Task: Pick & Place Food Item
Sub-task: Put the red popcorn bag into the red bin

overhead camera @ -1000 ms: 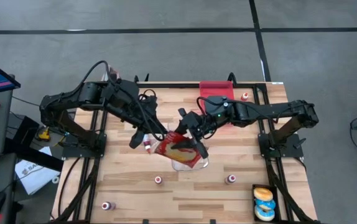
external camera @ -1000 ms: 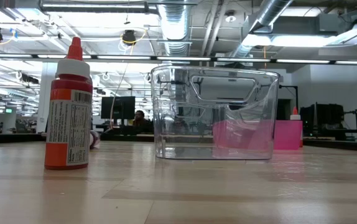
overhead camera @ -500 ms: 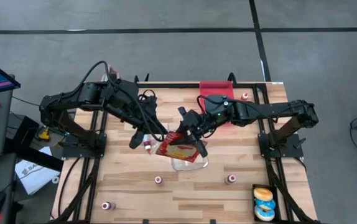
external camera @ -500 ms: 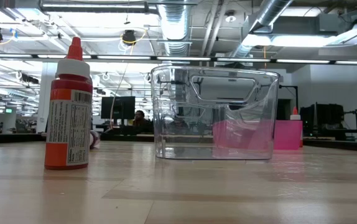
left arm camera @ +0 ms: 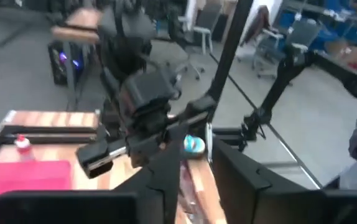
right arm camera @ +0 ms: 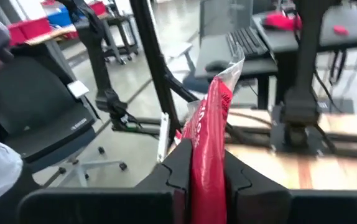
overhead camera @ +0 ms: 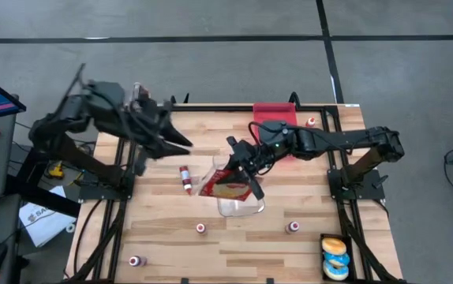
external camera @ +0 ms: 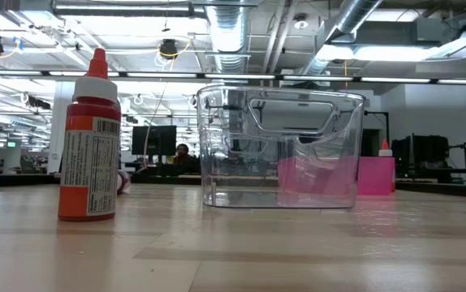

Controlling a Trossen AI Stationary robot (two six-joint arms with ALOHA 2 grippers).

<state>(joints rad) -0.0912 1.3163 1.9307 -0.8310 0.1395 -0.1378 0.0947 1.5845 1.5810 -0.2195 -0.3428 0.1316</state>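
Note:
A red and yellow snack bag (overhead camera: 226,186) hangs over a clear plastic container (overhead camera: 241,205) near the table's middle, with my right gripper (overhead camera: 241,170) shut on it. The low view shows the container (external camera: 278,146) standing on the wood with nothing inside. My left gripper (overhead camera: 184,144) is raised above the table's left part, away from the bag, and its fingers (left arm camera: 166,180) stand apart with nothing between them. My right gripper pinches the red bag (right arm camera: 207,140) between its two fingers, reaching nearly level from the table's right side. In the right wrist view the bag stands on edge between the fingers, its crimped clear end (right arm camera: 231,67) beyond them. The bag is lifted clear above the container.
A small red bottle (overhead camera: 185,178) lies left of the container. A pink bin (overhead camera: 275,113) sits at the far edge. Small bottles stand at the near side (overhead camera: 201,228) (overhead camera: 293,227) and near left corner (overhead camera: 137,260). Donuts (overhead camera: 335,256) lie in a tray at the near right corner.
My left gripper has let go of the bag's left edge and drawn back up and toward the table's left and far side. The bag stays over the container in my right gripper, which has kept its place.

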